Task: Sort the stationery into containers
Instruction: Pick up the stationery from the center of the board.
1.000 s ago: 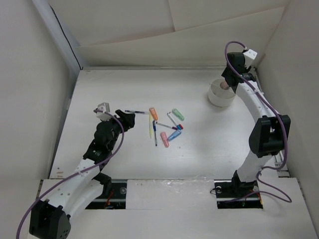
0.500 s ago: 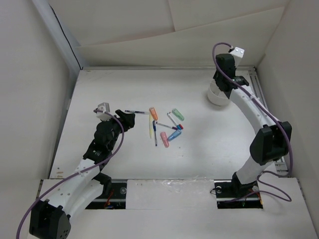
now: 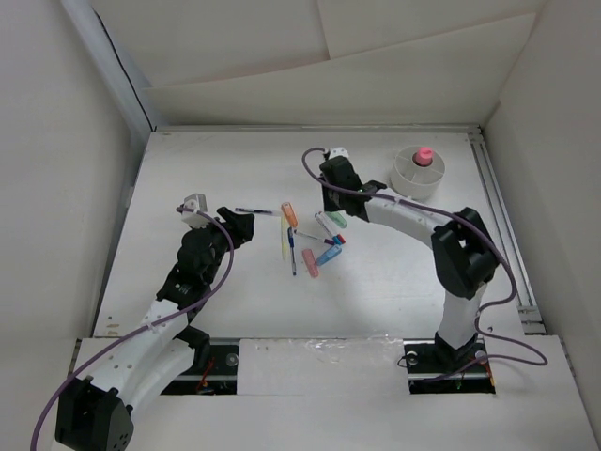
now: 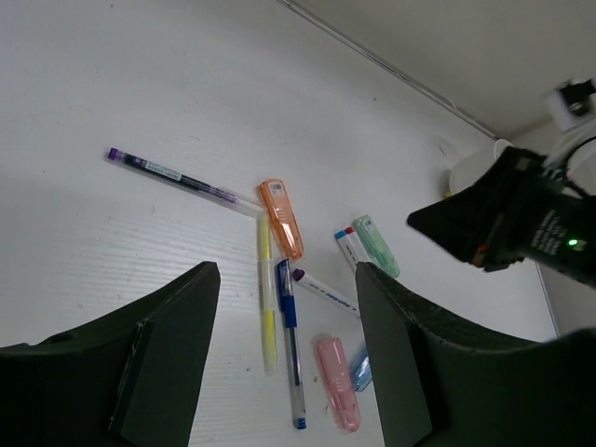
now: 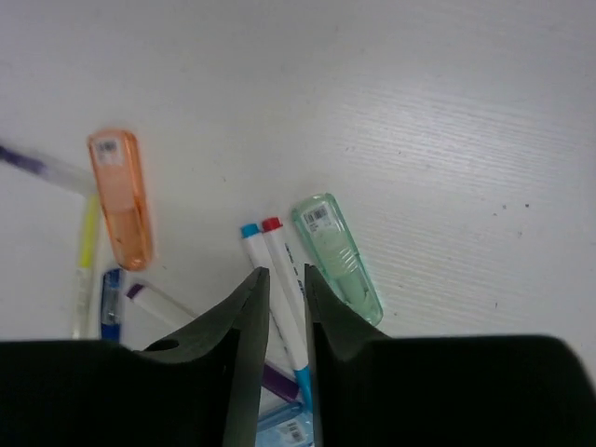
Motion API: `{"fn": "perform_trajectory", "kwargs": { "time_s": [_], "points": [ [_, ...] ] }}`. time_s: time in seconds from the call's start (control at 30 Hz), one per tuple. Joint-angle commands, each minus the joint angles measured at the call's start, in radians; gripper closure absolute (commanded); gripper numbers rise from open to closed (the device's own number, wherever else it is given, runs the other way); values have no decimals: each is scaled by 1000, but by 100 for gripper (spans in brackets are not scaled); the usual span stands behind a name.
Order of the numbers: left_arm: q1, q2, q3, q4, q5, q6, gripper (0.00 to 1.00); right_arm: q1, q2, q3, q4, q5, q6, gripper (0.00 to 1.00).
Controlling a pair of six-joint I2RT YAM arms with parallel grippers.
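Note:
The stationery lies in a loose pile mid-table: an orange piece (image 3: 289,213), a yellow pen (image 3: 284,242), a blue pen (image 3: 292,254), a pink piece (image 3: 309,263), a blue piece (image 3: 328,255), a green piece (image 3: 336,217) and a purple-tipped pen (image 3: 254,211). My right gripper (image 5: 286,273) hovers over two white pens (image 5: 277,244) beside the green piece (image 5: 337,256), jaws a narrow gap apart and empty. My left gripper (image 4: 287,279) is wide open and empty, left of the pile. The round white tub (image 3: 418,172) at the back right holds the pink-capped glue stick (image 3: 424,152).
White walls enclose the table on the left, back and right. A rail (image 3: 498,225) runs along the right edge. The right arm arches from its base over the table's right half to the pile.
My right gripper has swung from above the tub leftwards and down to the pile. The glue stick now shows standing in the tub. The left arm has not moved.

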Motion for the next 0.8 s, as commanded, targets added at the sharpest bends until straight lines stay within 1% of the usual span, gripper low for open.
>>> {"fn": "perform_trajectory", "kwargs": {
  "time_s": [0.0,0.07,0.13,0.2,0.47,0.63,0.77],
  "points": [
    [-4,-13,33,33,-2,4,43,3,31,8,-5,-32,-32,70],
    [-4,-13,33,33,-2,4,43,3,71,27,-16,-32,-41,56],
    [-4,-13,33,33,-2,4,43,3,95,40,-38,-12,-41,54],
    [-4,-13,33,33,-2,4,43,3,129,61,-48,-12,-41,54],
    [-4,-13,33,33,-2,4,44,-37,174,83,-59,-3,-41,53],
    [-4,-13,33,33,-2,4,44,-48,221,150,-85,-3,-52,51],
    [-4,-22,33,33,-2,4,44,-57,244,170,-94,-56,-70,50]
  ]
}}
